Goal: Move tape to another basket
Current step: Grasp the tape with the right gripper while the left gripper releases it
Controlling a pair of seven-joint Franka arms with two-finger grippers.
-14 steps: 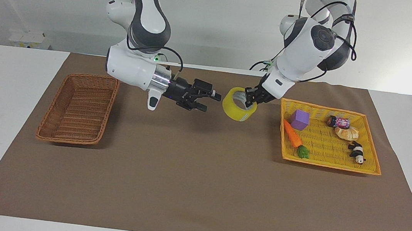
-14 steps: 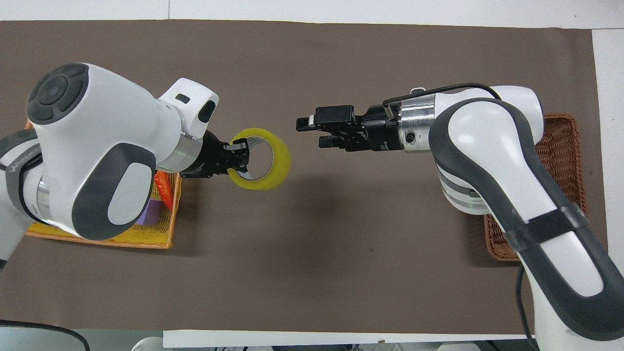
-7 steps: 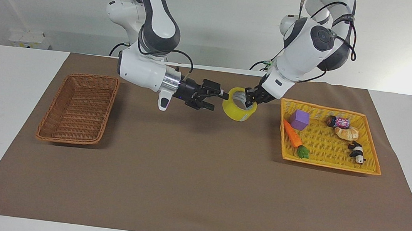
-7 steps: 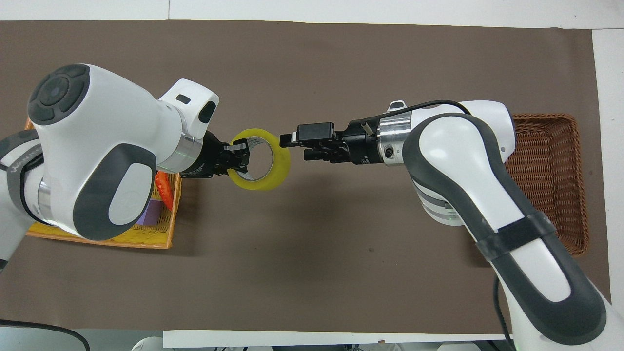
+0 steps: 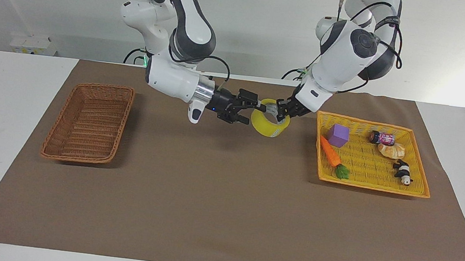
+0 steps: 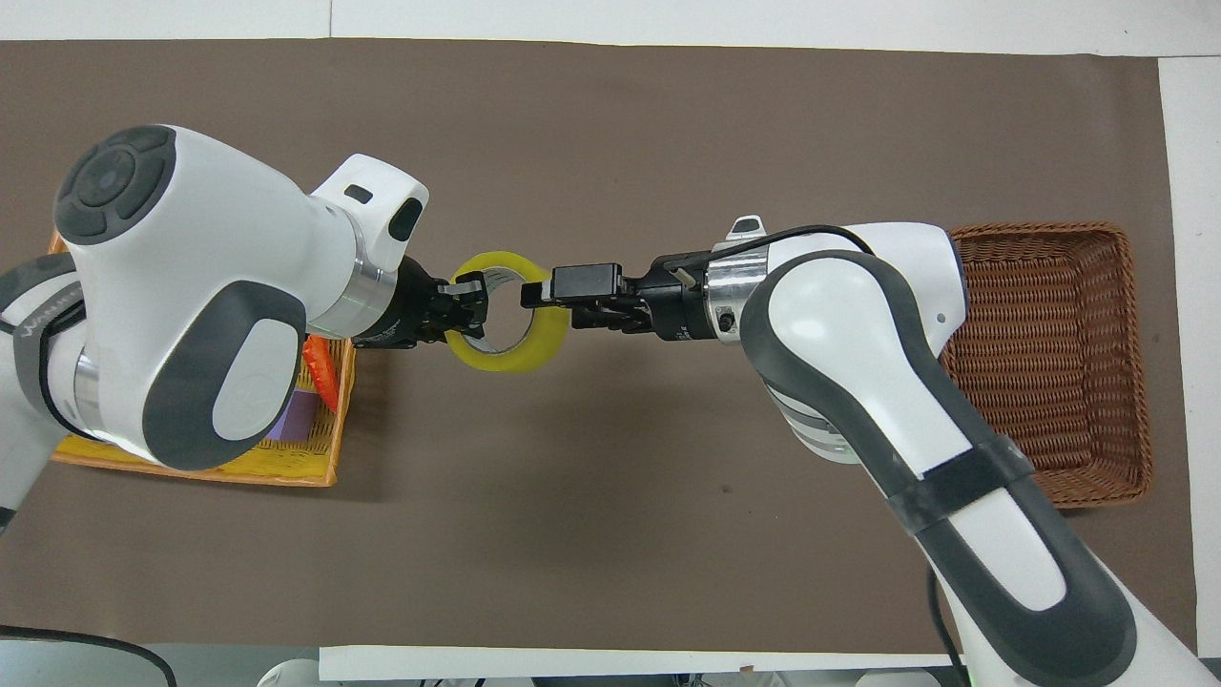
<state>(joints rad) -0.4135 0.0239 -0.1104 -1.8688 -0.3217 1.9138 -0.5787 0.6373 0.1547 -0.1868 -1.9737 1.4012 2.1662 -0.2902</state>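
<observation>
We found the table's nearest-to-camera stretch bare brown mat point(image 5: 222, 217), so everything that mattered sat toward the robots. At the left arm's end lay the flat yellow tray basket point(image 5: 420, 193), holding a carrot point(image 5: 330, 151), a purple cube point(image 5: 338, 135), a panda toy point(image 5: 403, 172), a bread roll point(image 5: 392, 150) and a small can point(image 5: 382, 138); at the right arm's end stood the deep brown wicker basket point(image 5: 55, 152), with nothing in it that we could see. Between the two baskets, up in the air over the mat, hung the roll of yellow tape point(image 5: 269, 126), tilted so that its open core faced upward and toward the camera. Our left gripper point(image 5: 282, 110) was clamped on the roll's wall at the side toward the tray, one finger inside the core and one outside, which we judged left the rest of the ring free for a handover. Our right gripper point(image 5: 252, 111) reached in level from the wicker basket's side with its fingers spread, one over the top rim of the ring and one below; we could not tell whether it touched the tape. We judged this to be the exchange in mid-air, because the wicker basket lay well apart from the left arm's end. The right gripper had not yet closed, so the tape hung on the left grip alone.
</observation>
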